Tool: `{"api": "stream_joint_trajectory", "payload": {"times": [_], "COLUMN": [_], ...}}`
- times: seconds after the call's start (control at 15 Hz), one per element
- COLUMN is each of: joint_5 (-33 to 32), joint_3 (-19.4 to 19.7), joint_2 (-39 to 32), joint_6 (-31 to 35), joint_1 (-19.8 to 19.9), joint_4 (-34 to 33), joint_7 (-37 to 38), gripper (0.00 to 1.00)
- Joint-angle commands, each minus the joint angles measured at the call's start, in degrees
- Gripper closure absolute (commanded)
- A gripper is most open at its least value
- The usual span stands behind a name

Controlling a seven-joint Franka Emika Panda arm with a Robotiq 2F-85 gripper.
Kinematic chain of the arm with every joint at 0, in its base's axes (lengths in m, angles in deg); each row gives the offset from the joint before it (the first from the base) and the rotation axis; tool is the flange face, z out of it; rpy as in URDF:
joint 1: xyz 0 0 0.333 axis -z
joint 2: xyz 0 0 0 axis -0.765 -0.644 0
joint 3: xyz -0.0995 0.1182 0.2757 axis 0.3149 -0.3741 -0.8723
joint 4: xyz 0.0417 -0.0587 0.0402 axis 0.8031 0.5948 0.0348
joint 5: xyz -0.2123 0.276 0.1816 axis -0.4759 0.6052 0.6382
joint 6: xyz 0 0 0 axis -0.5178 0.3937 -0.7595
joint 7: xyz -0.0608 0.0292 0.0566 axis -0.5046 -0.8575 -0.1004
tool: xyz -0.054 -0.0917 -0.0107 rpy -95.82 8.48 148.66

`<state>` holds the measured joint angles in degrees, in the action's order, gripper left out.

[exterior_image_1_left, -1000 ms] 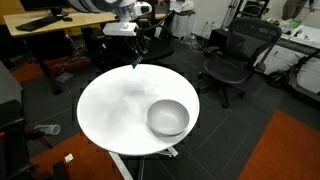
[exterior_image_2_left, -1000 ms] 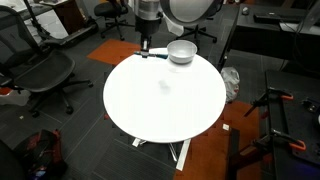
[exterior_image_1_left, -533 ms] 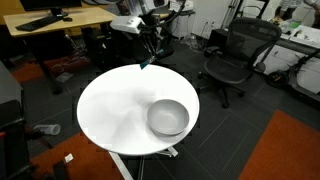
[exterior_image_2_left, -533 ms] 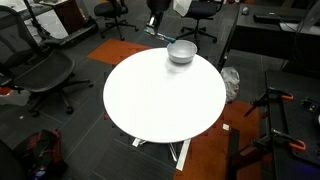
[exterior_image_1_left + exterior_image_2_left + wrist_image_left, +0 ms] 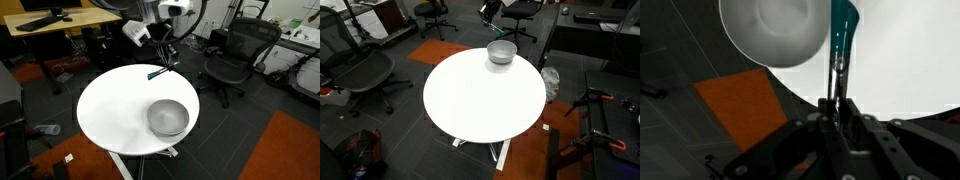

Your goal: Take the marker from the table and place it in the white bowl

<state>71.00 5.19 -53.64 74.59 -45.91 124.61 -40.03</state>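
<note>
Fingers (image 5: 826,115) of your gripper (image 5: 836,98) pinch the marker (image 5: 843,35), so you hold it clear of the table (image 5: 110,110). In an exterior view the marker (image 5: 158,72) tilts over the tabletop's far edge, while the white bowl (image 5: 168,118) sits upright nearer the camera, apart from it.

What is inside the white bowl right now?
Nothing shows inside the white bowl: its visible interior is bare in the wrist view, though the frame's top edge cuts part off. The marker is outside it, held in the hand above the table.
</note>
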Motion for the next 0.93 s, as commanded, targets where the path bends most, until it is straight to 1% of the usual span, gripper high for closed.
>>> {"api": "stream_joint_trajectory", "payload": {"times": [0.0,0.47,0.87], "joint_5": [2.23,6.66,10.10], "joint_3": [1.41,2.51,2.84], "joint_2": [-0.27,-4.58,-8.53], "joint_6": [-0.20,0.50,1.03], "joint_1": [1.13,3.03,4.15], "joint_4": [0.58,0.65,0.86], "joint_7": [4.81,9.62,11.74], "gripper": [0.95,0.95,0.95]}}
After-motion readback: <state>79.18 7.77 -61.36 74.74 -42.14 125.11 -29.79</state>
